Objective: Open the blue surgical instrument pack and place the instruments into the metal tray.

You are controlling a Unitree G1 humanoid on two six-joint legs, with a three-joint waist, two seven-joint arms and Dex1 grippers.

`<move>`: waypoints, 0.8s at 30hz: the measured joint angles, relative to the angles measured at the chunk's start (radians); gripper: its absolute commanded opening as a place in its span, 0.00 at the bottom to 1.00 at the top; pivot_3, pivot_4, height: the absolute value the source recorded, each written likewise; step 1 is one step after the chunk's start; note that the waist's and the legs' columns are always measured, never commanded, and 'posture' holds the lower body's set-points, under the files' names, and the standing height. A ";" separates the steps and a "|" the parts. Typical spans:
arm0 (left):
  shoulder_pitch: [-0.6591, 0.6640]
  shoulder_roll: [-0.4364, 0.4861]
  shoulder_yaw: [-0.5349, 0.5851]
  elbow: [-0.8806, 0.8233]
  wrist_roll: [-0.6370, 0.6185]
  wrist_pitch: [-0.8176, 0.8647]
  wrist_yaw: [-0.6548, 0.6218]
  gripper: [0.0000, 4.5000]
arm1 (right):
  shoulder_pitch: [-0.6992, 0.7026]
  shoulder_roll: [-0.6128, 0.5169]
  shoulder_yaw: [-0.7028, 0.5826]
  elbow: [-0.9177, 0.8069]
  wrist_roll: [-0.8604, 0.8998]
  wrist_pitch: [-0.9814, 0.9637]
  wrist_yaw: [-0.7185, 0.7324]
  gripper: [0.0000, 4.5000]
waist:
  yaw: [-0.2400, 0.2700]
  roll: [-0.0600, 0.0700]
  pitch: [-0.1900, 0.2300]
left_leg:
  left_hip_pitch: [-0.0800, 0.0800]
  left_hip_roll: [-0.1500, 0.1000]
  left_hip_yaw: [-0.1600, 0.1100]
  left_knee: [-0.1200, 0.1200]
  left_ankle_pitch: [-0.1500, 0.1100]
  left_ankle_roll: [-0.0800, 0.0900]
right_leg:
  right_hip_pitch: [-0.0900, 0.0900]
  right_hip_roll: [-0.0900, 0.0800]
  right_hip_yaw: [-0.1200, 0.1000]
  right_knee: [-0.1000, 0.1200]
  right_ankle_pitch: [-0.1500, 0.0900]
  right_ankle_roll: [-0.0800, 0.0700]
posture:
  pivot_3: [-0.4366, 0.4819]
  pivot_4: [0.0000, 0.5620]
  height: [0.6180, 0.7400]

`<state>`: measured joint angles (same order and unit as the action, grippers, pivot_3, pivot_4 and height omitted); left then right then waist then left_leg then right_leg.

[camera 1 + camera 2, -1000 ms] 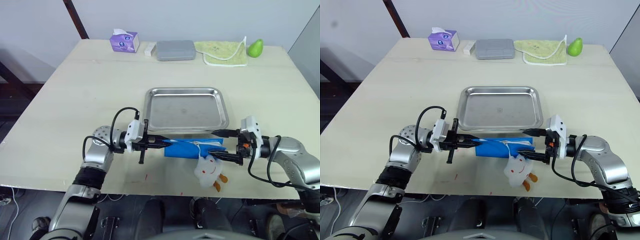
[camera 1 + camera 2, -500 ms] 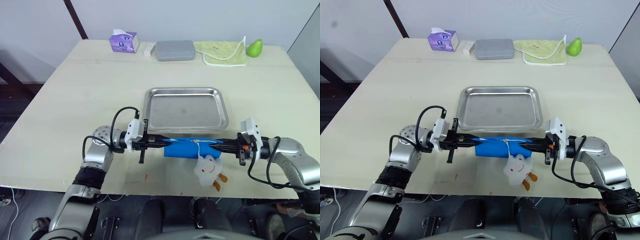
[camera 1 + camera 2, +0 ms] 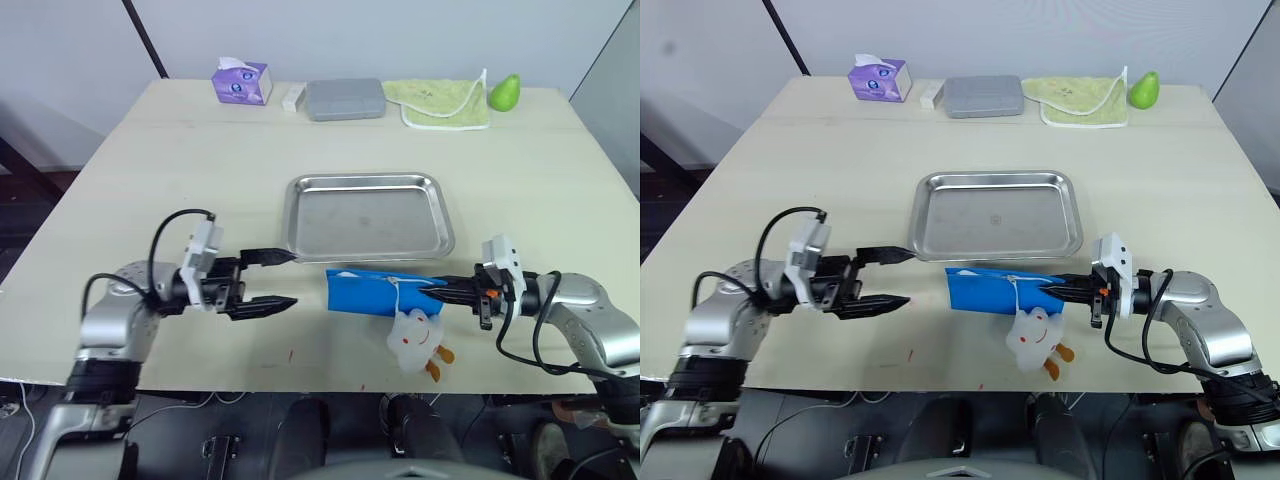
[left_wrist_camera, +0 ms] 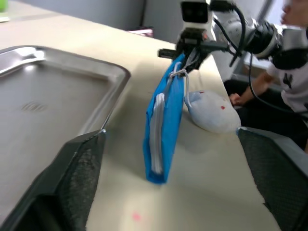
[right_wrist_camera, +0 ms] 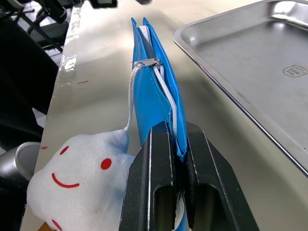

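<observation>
My right gripper [image 3: 447,291] is pinching one end of the blue surgical instrument pack [image 3: 372,293], which stretches from its tips toward my left gripper [image 3: 284,279]. That one is spread wide, apart from the pack, beside the metal tray [image 3: 366,216].

A pale wooden table [image 3: 170,170] carries everything. The metal tray [image 3: 368,215] sits near its middle. Just in front of the tray lies the blue surgical instrument pack [image 3: 372,292], with a white plush toy [image 3: 417,337] beside it at the table's near edge. Far behind the tray stand a purple tissue box [image 3: 241,81], a grey rectangular box [image 3: 345,98], a green cloth [image 3: 446,102] and a green pear [image 3: 505,92].
</observation>
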<state>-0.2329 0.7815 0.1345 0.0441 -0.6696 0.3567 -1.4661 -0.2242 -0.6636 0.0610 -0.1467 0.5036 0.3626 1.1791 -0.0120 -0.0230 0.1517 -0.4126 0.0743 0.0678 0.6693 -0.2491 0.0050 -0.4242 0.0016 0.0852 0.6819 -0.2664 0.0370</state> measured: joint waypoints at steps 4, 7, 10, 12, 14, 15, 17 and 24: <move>0.056 0.033 0.049 -0.067 -0.036 0.052 0.009 0.98 | 0.000 -0.002 0.000 0.000 0.004 -0.005 0.012 0.00 | -0.001 0.000 0.000 | -0.001 0.000 0.006 0.000 0.000 0.000 | -0.005 0.000 0.007 0.002 0.001 0.001 | 0.48 0.27 1.00; 0.105 0.070 0.076 -0.109 -0.043 0.079 0.009 0.98 | 0.000 -0.017 -0.001 0.004 0.009 -0.010 0.018 0.00 | -0.001 -0.001 0.000 | -0.001 0.000 0.009 0.000 -0.001 0.001 | -0.008 0.000 0.010 0.003 0.001 0.002 | 0.48 0.27 1.00; 0.142 0.072 0.083 -0.167 -0.043 0.093 0.015 0.98 | -0.001 -0.019 -0.002 0.010 0.009 -0.016 0.022 0.00 | 0.001 -0.001 0.000 | -0.001 0.000 0.012 0.000 -0.001 0.001 | -0.008 0.000 0.011 0.003 0.001 0.002 | 0.48 0.27 1.00; 0.171 0.070 0.068 -0.229 -0.046 0.107 0.029 0.98 | -0.004 -0.020 -0.002 0.014 0.009 -0.016 0.025 0.00 | 0.001 -0.001 0.000 | -0.001 0.000 0.014 0.000 -0.001 0.001 | -0.009 0.000 0.013 0.004 0.001 0.002 | 0.48 0.27 1.00; 0.185 0.061 0.045 -0.280 -0.048 0.121 0.045 0.98 | -0.008 -0.020 -0.002 0.019 0.008 -0.016 0.029 0.00 | 0.001 -0.001 0.000 | -0.001 0.000 0.015 0.000 -0.001 0.001 | -0.010 0.000 0.014 0.004 0.001 0.002 | 0.48 0.27 1.00; 0.189 0.053 0.033 -0.301 -0.048 0.125 0.054 0.98 | -0.010 -0.021 -0.002 0.021 0.008 -0.016 0.030 0.00 | 0.001 -0.001 0.000 | -0.001 0.000 0.016 0.000 -0.001 0.002 | -0.010 0.000 0.015 0.005 0.001 0.002 | 0.48 0.27 1.00; 0.190 0.009 -0.033 -0.361 -0.044 0.144 0.105 0.98 | -0.020 -0.021 0.000 0.031 0.005 -0.016 0.034 0.00 | 0.002 -0.001 0.000 | 0.000 0.000 0.018 0.000 -0.001 0.002 | -0.011 0.000 0.017 0.006 0.002 0.003 | 0.48 0.27 1.00; 0.133 -0.090 -0.200 -0.396 0.033 0.149 0.214 0.98 | -0.031 -0.027 0.003 0.032 -0.003 -0.014 0.037 0.00 | 0.001 -0.003 0.001 | -0.001 0.000 0.021 0.000 -0.002 0.003 | -0.016 0.004 0.026 0.009 0.002 0.004 | 0.48 0.27 1.00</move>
<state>-0.0999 0.6913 -0.0655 -0.3518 -0.6361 0.5059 -1.2521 -0.2553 -0.6910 0.0636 -0.1142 0.5008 0.3486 1.2164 -0.0111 -0.0255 0.1524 -0.4132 0.0741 0.0887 0.6691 -0.2507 0.0076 -0.4402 0.0057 0.1115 0.6909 -0.2640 0.0410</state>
